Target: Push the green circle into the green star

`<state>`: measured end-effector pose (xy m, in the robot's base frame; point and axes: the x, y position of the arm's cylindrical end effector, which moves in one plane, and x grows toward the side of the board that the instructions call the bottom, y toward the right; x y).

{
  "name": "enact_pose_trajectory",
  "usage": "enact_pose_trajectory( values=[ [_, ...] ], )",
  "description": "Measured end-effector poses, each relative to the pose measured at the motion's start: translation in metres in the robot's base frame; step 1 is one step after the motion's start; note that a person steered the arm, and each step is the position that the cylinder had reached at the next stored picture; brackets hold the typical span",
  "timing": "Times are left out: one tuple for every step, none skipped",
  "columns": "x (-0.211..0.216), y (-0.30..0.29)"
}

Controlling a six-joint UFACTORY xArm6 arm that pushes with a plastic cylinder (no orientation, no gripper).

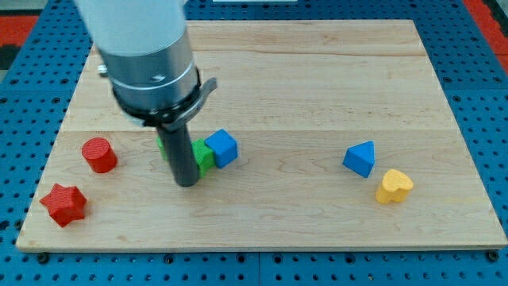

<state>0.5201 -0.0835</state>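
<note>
Tip [186, 183] down on pale grained wooden board [317, 87], bare rod, nothing pinched. Green blocks [204, 156] mostly hidden behind rod, ribbed sides, shapes unclear, touching blue cube [223, 148]. Red cylinder [99, 154], red star [63, 204] at left; blue triangle [360, 158], yellow heart [394, 187] right.

Grey cylindrical arm [147, 48], dark rod [181, 151]

- Red blocks: two, a cylinder [99, 154] and a star [63, 204]
- Blue blocks: two, a cube [223, 148] and a triangle [360, 158]
- Green blocks: at least one [203, 156], part-hidden
- Yellow heart [394, 187]: one
</note>
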Motion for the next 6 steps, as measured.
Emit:
enact_pose_trajectory(
  values=[
    [-0.029, 0.031],
    [-0.02, 0.054],
    [-0.005, -0.007],
    [-0.015, -0.074],
    [-0.038, -0.064],
    [-0.047, -0.003]
  ],
)
